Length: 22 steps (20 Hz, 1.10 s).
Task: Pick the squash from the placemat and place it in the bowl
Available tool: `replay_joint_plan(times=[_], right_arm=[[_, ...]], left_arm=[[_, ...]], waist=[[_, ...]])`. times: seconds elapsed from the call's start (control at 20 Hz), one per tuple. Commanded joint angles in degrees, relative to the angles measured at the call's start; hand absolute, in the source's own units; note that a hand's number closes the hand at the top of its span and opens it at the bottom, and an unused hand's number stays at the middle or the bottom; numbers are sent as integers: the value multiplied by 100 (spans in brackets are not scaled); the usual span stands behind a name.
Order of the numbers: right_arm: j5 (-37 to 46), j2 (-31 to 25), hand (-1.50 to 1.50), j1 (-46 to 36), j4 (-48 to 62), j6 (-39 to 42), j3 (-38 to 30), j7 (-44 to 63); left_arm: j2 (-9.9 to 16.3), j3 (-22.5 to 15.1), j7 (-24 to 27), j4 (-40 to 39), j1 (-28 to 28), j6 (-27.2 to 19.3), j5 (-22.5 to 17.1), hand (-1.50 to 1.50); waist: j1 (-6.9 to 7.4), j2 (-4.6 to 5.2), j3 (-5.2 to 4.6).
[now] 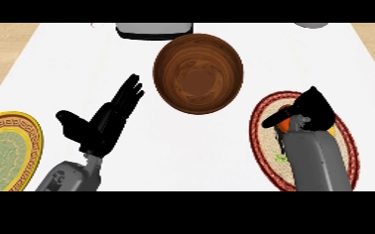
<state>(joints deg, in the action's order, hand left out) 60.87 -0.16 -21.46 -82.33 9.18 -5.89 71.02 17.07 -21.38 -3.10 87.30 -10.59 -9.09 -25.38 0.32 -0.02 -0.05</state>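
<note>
The orange squash (282, 122) lies on the round woven placemat with the red patterned border (261, 129), directly under the black right hand (311, 110); the fingers and thumb of that hand curl down over it, with the thumb crossing its left side, so the hand has hold of the squash. Only small orange patches show: one beside the thumb at the left and a sliver at the right edge of the hand; the remainder is covered by the hand and the grey forearm; the long axis and pointing direction of the squash therefore cannot be determined. The forearm also covers the middle of the placemat.

The round brown wooden bowl (198, 73) stands up and to the left of the placemat, apart from it. The black left hand (99, 121) rests at the lower left with straight, spread fingers pointing up and right; it holds nothing. A yellow-rimmed patterned plate (18, 148) is cut off by the left edge; a grey and black object (154, 29) is cut off behind the bowl.
</note>
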Motion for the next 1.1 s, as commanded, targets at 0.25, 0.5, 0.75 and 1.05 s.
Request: replay_joint_plan(times=[0.25,0.5,0.75,1.05], right_arm=[[237,15,-150,24,224,83,-235,892],[221,15,-150,-49,320,-47,-186,1039],[192,15,-150,-370,655,-267,-148,1175],[162,14,150,420,647,-1121,11,405]], left_arm=[[-86,-21,112,-11,188,117,228,0],[-249,0,280,-106,245,96,342,0],[-139,173,44,28,245,209,260,0],[-294,282,-50,-186,-60,249,387,0]], waist=[[-24,-1,3],[-21,-4,2],[25,7,3],[-41,5,5]])
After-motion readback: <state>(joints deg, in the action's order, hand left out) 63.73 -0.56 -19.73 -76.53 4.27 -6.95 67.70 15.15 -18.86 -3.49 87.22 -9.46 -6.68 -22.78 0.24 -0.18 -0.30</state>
